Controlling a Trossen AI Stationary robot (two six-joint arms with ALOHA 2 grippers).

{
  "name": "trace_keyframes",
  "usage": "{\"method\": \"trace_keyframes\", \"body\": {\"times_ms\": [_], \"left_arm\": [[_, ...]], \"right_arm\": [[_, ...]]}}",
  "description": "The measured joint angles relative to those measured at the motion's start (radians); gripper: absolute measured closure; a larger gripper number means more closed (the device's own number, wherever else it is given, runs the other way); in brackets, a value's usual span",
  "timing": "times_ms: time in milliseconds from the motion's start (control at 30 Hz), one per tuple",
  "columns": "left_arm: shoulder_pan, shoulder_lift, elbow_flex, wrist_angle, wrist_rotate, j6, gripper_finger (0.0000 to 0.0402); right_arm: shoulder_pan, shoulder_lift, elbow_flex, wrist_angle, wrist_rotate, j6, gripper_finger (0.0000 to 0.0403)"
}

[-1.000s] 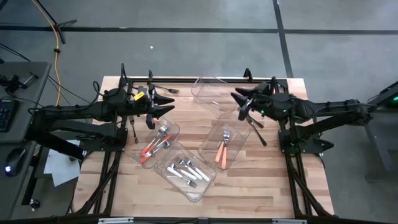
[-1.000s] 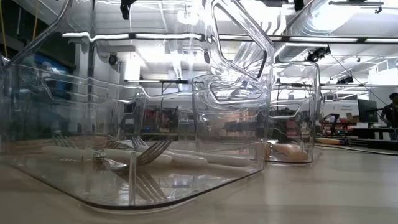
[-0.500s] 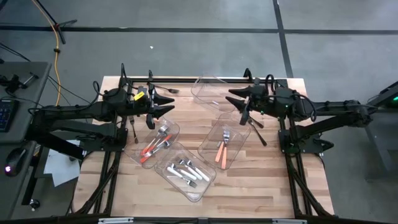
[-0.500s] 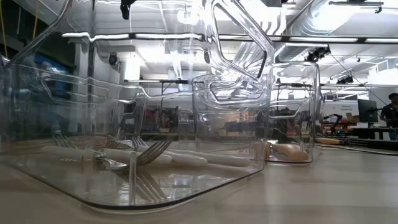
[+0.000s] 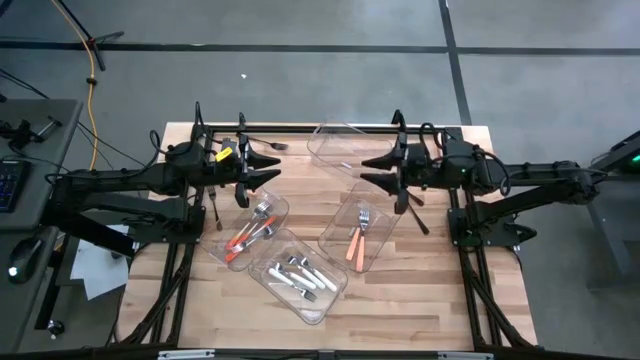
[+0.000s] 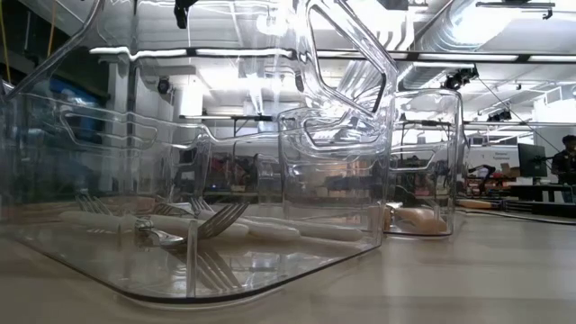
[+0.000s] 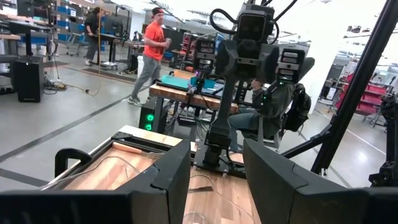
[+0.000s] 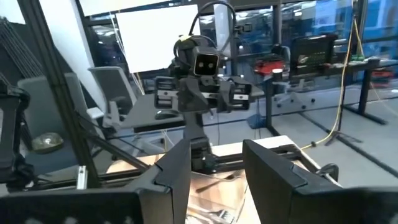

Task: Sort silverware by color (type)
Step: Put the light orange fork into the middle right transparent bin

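Fingers on both arms stand parted with nothing between them. The left gripper (image 5: 268, 165) hangs released above the table's far left part, its own fingers (image 7: 171, 171) framing only open air in the left wrist view. The right gripper (image 5: 372, 171) faces it from the other side, likewise empty, with its fingers (image 8: 174, 168) spread in the right wrist view.

Taking the middle bin (image 5: 300, 277) as landmark (the clear one nearest the table's front edge), the white-handled silverware (image 5: 297, 275) lies inside it. Just to its upper left, touching it at a corner, the left bin (image 5: 248, 228) holds the orange-handled pieces (image 5: 248, 236) together with a silver fork head or two. To the landmark's upper right, the right bin (image 5: 360, 225) contains an orange-handled fork (image 5: 357, 240). Well beyond the landmark, at the table's far edge, an empty-looking bin (image 5: 335, 142) sits between the two grippers.

A dark utensil (image 5: 414, 213) lies on the wooden table (image 5: 420, 290), right of the right bin, under the right arm. In the low view the white handles (image 6: 270, 230) show through the clear wall.
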Motion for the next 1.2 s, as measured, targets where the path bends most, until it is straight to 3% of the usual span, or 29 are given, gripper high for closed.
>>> {"method": "trace_keyframes", "body": {"times_ms": [433, 500, 567, 633, 700, 867, 967, 1100, 1200], "left_arm": [[0.0, 0.0, 0.0, -0.005, -0.038, 0.001, 0.0266], [-0.001, 0.0, 0.0, -0.009, -0.127, -0.015, 0.0266], [0.004, 0.001, 0.005, -0.039, -0.284, -0.063, 0.0266], [0.035, 0.008, 0.046, -0.15, -0.39, -0.091, 0.0266], [0.095, 0.012, 0.125, -0.34, -0.405, -0.102, 0.0266], [0.31, 0.125, 0.342, -0.95, -0.324, -0.1, 0.0266], [0.441, 0.207, 0.389, -1.234, -0.265, -0.037, 0.0266], [0.56, 0.308, 0.367, -1.427, -0.226, 0.092, 0.0266], [0.608, 0.367, 0.339, -1.437, -0.18, 0.26, 0.0266]], "right_arm": [[0.0, 0.0, 0.0, -0.005, 0.0, 0.007, 0.0272], [0.0, 0.0, 0.0, -0.005, 0.0, 0.007, 0.0272], [0.0, 0.0, 0.0, -0.006, 0.002, 0.004, 0.0272], [0.0, 0.0, 0.0, -0.015, 0.027, 0.004, 0.0272], [0.0, 0.0, 0.0, -0.022, 0.048, 0.003, 0.0272], [-0.02, 0.0, 0.0, -0.037, 0.068, 0.005, 0.0272], [-0.034, 0.0, 0.0, -0.035, 0.068, 0.007, 0.0272], [-0.045, 0.0, 0.0, -0.036, 0.067, 0.007, 0.0272], [-0.044, 0.0, 0.0, -0.036, 0.067, 0.007, 0.0272]]}}
